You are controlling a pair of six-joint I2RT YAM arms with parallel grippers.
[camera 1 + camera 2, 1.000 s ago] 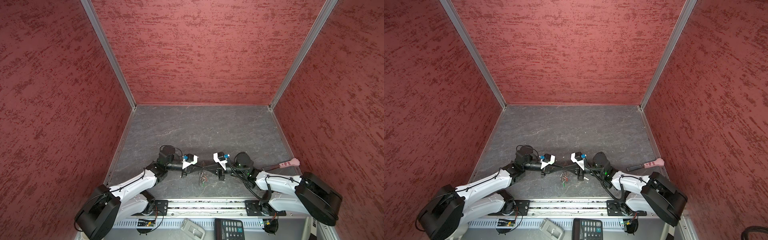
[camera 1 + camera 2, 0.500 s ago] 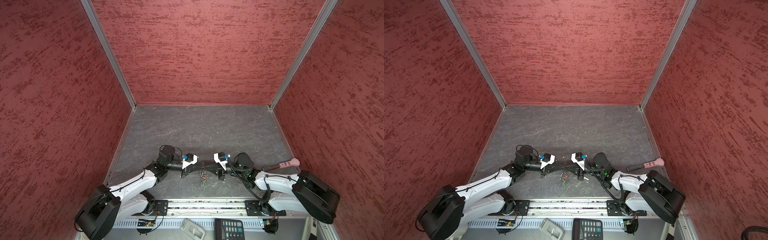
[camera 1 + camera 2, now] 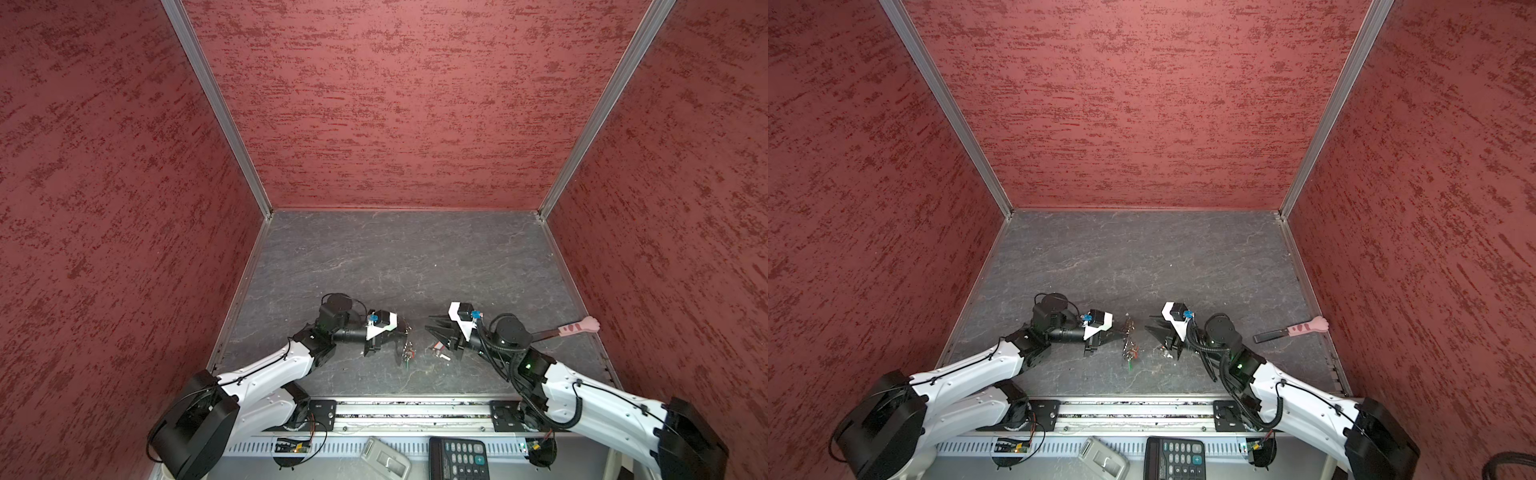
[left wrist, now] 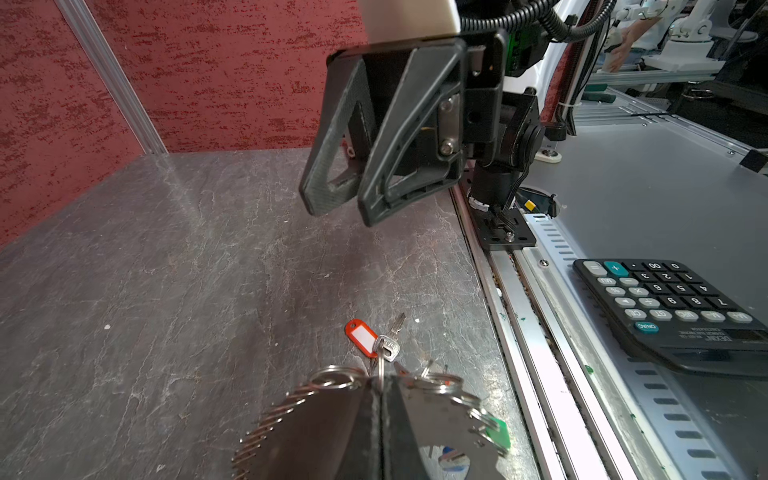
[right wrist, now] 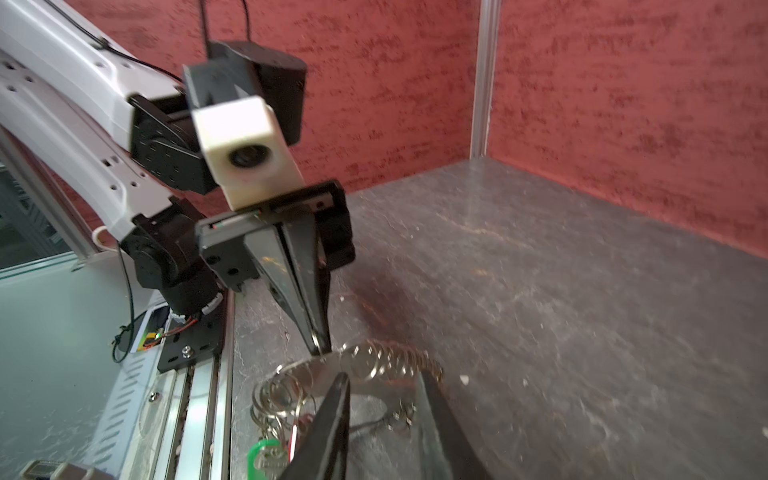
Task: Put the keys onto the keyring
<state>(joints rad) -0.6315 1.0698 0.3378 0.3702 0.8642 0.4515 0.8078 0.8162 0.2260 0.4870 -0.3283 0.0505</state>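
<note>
Both arms reach in low from the front and bend inward, so that the grippers face each other tip to tip. The left arm [image 3: 266, 370] ends in a level wrist. The left gripper [image 5: 320, 347] is pinched tight on the keyring [image 5: 388, 361], with no gap between its fingers. The right arm [image 3: 590, 395] holds the right gripper [image 4: 341, 212] just beside the keyring, opposite the left gripper. Its tips tilt down, and its jaws stand slightly apart with nothing between them.

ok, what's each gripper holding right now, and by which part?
The left gripper pinches the large flat keyring by one of the small silver rings along its edge; the right gripper is open, holding nothing.
</note>
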